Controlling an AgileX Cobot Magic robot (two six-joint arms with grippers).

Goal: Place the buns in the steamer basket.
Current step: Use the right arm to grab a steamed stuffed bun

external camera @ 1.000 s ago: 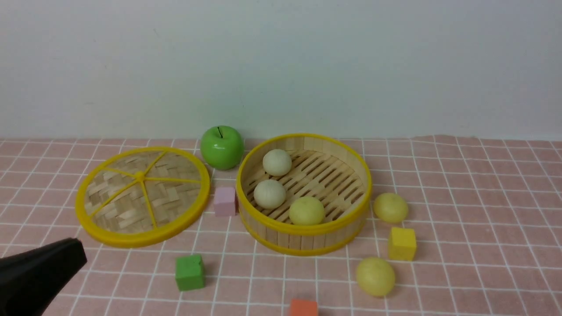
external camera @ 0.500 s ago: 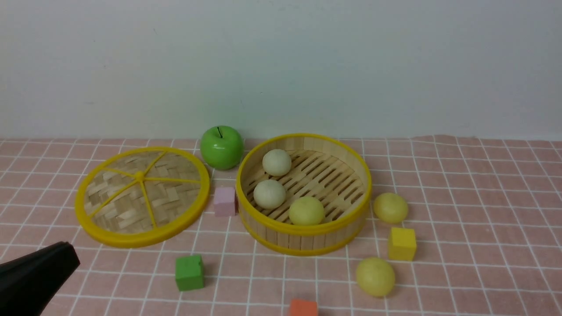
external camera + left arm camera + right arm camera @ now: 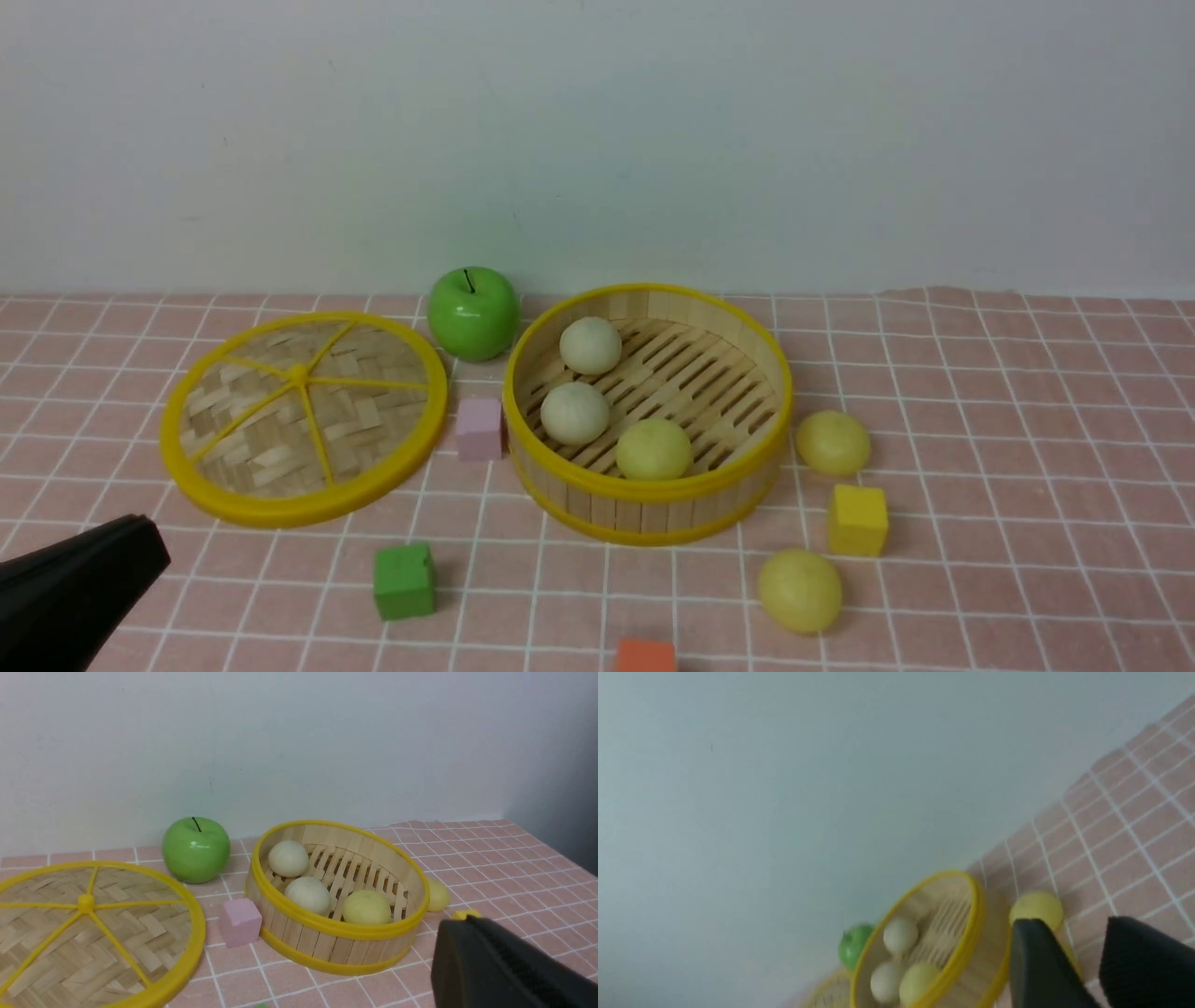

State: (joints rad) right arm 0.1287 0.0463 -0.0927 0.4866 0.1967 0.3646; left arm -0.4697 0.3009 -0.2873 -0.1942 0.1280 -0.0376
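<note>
Three buns (image 3: 575,413) lay in the steamer basket (image 3: 644,515), centre frame; two lay lower right. The left gripper (image 3: 140,551) was closed, the right gripper (image 3: 1071,926) parted, both empty.

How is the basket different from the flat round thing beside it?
The steamer basket has upright slat walls; the lid lies flat. The basket's floor is slats; the lid is woven, with yellow spokes. The basket holds three buns; the lid holds none. Both are round, bamboo, yellow-rimmed.

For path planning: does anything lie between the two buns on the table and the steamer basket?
Nothing visible. Both the far bun and the near bun face the basket wall directly; the yellow cube sits aside.
</note>
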